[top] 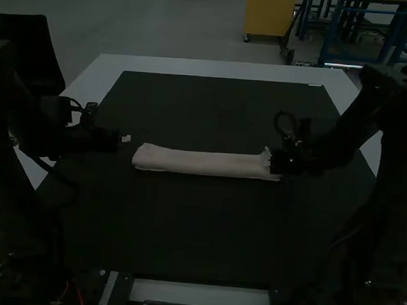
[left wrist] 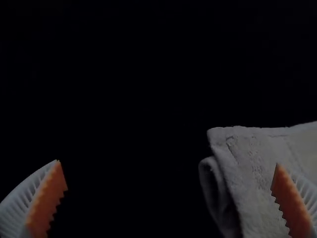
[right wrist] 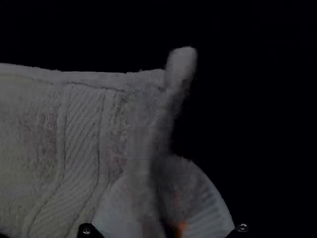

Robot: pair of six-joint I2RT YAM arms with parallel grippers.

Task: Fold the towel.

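Note:
The pale towel (top: 206,163) lies as a long narrow folded strip across the middle of the dark mat. Just off its left end is my left gripper (top: 127,139); in the left wrist view, my left gripper (left wrist: 168,198) stands open, with the layered towel end (left wrist: 247,178) near one finger. At the strip's other end is my right gripper (top: 276,163). Seen from the right wrist, my right gripper (right wrist: 166,218) is shut on the end edge of the towel (right wrist: 84,144), which is pinched up into a ridge between the fingers.
The dark mat (top: 193,227) covers most of the white table (top: 221,69). Both arms reach inward from the sides, the left arm (top: 68,135) and the right arm (top: 348,136). A dark chair (top: 24,47) stands beyond the table's left edge.

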